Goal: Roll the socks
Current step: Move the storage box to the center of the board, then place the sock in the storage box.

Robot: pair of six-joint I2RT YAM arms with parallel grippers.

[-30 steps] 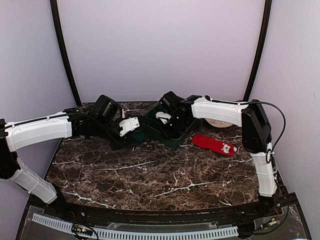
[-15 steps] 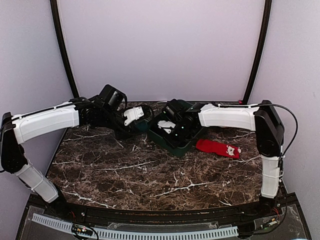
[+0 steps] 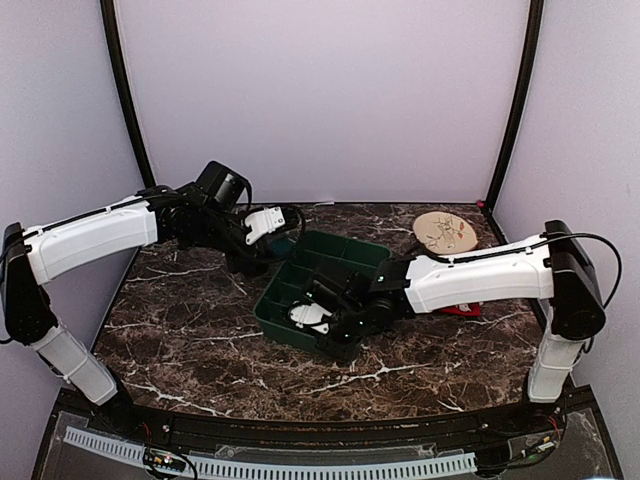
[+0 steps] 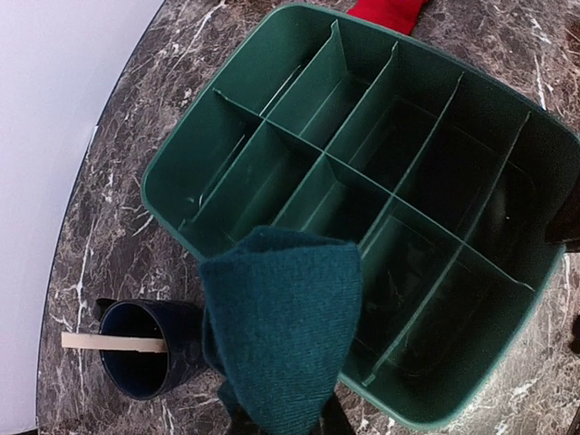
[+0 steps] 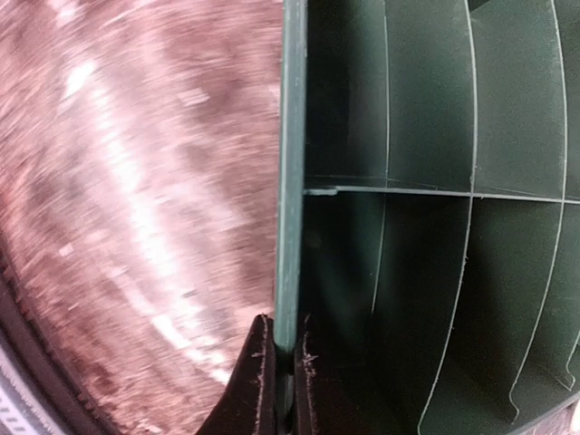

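The dark teal-green sock (image 4: 281, 335) hangs folded from my left gripper (image 4: 283, 422), which is shut on it above the table at the back left (image 3: 263, 227). Of the red sock only an end shows, to the right of the tray and behind my right forearm (image 3: 463, 311). My right gripper (image 5: 285, 367) is shut on the near wall of the green compartment tray (image 5: 290, 181), one finger outside and one inside. From above, that gripper (image 3: 318, 318) sits at the tray's (image 3: 335, 250) front edge.
A dark blue cup (image 4: 136, 349) with a wooden stick across it stands under my left wrist, beside the tray's (image 4: 172, 159) corner. A round wooden disc (image 3: 445, 232) lies at the back right. Black frame posts rise at both back corners.
My right gripper closed on the tray's wall and swung the tray forward to the table's middle. The left arm lifted slightly back with the teal sock. The red sock is now mostly hidden.
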